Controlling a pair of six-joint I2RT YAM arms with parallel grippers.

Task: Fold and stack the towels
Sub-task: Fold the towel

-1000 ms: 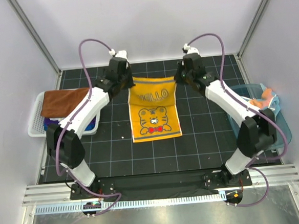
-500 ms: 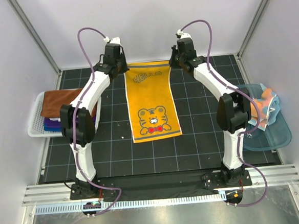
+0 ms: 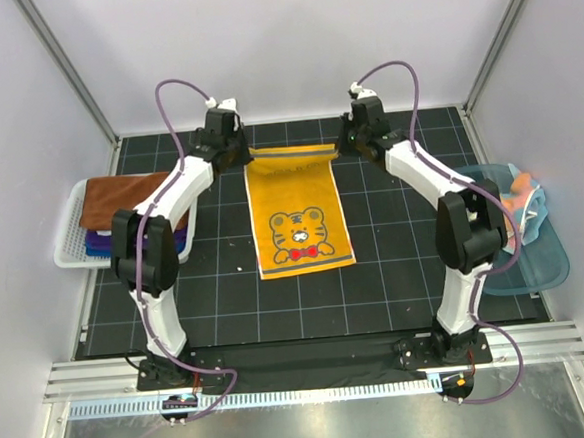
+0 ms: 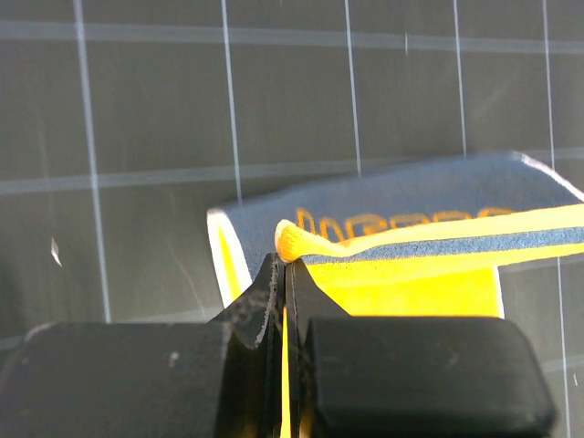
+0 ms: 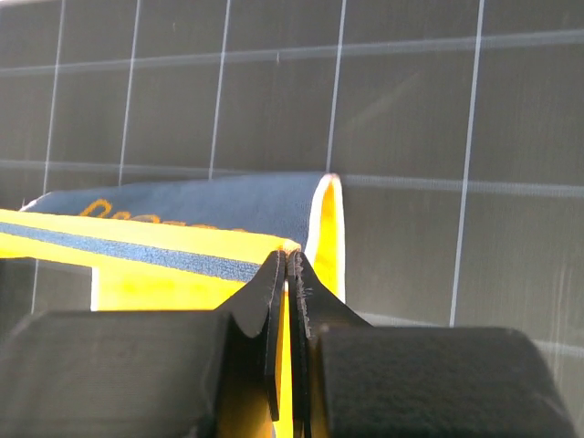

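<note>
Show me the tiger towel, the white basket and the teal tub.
tiger towel point(image 3: 295, 194), overhead view, plain orange middle.
white basket point(image 3: 69, 235), overhead view, left wall.
teal tub point(image 3: 541, 262), overhead view, bare near part.

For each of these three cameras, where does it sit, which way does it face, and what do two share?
Top external: fixed high behind the arm bases, looking down on the black grid mat; both whole arms show, reaching the orange tiger towel.
Left wrist: on the left arm, facing the mat past the left tool, shut on a towel corner.
Right wrist: on the right arm, facing the mat past the right tool, shut on the other corner.
Shared: both wrist views show the towel's lifted far edge.
</note>
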